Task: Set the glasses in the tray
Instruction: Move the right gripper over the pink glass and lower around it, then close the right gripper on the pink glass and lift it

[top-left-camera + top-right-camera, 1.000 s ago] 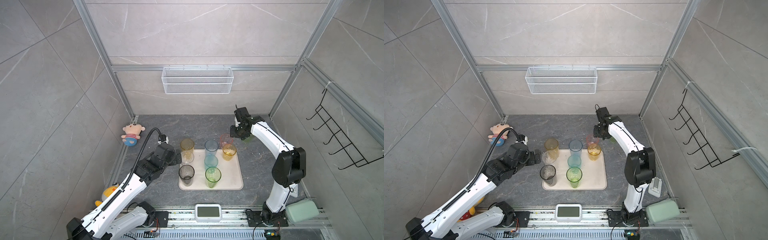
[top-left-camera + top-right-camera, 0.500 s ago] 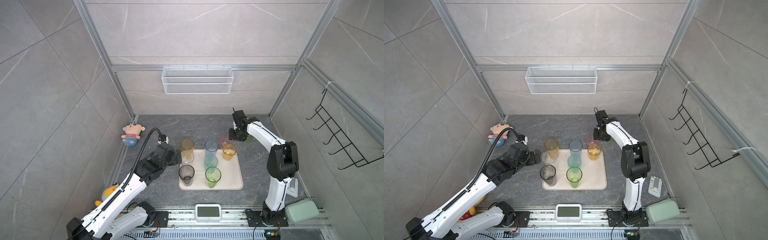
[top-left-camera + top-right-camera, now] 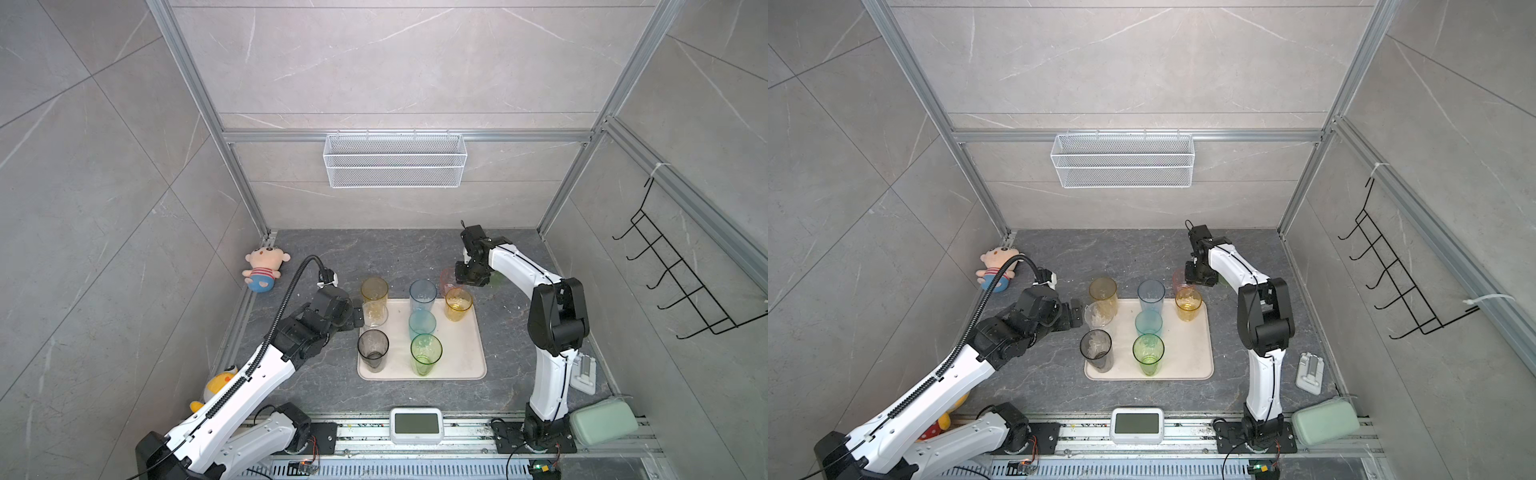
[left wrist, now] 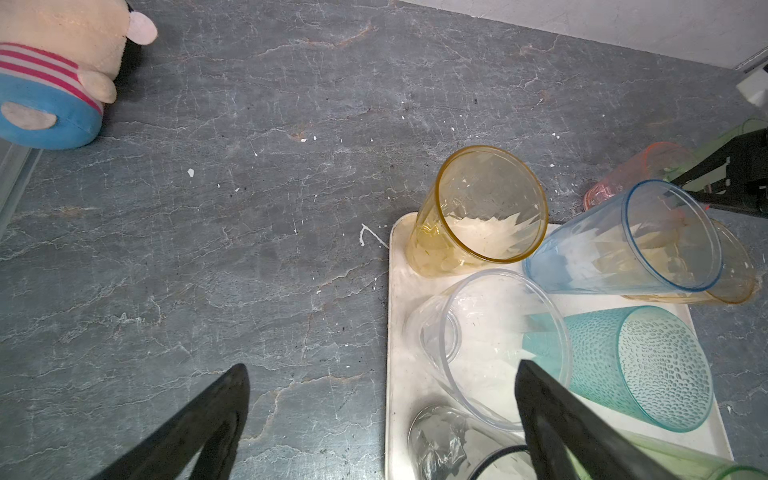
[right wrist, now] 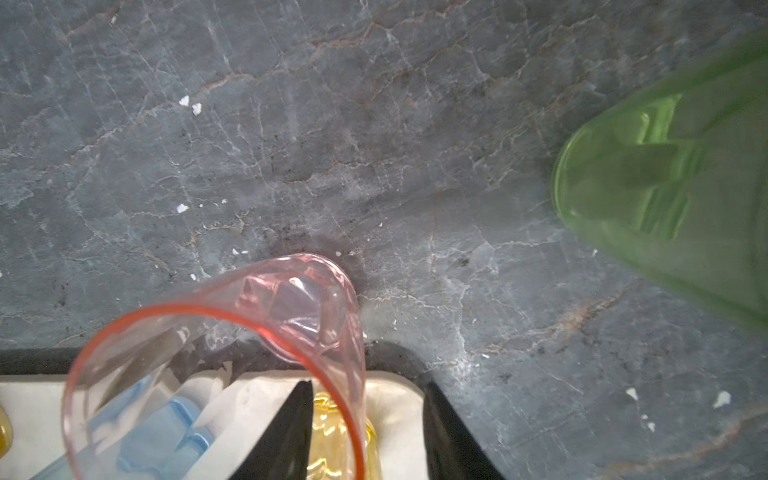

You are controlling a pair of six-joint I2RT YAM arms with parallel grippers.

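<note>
Your right arm (image 3: 557, 316) had tucked its elbow in and lowered the right gripper (image 5: 368, 384) onto the pink glass (image 3: 448, 279); your left arm (image 3: 257, 374) had not shifted. The right gripper's jaws stood narrowly apart, one finger inside the pink rim and one outside. A sliver of gap showed on each side of the wall, so nothing was pinched yet. You had the pink glass upright on the table (image 3: 374, 253), just off the tray's far right corner, and a loose green glass (image 5: 673, 187) stood on the table close by. Seven other glasses crowded the tray's left and middle, from the amber glass (image 3: 374, 290) at the far left corner to the yellow glass (image 3: 458, 304) at the far right. The tray's right side toward the front lay bare. Your left gripper (image 4: 380, 365) gaped wide at the tray's left edge, just beside the clear glass (image 3: 374, 313). Around you were dark stone-look tabletop, grey tiled walls (image 3: 374, 62), a wire basket (image 3: 395, 160) on the back wall and a stuffed doll (image 3: 264, 268) in the far left corner.
</note>
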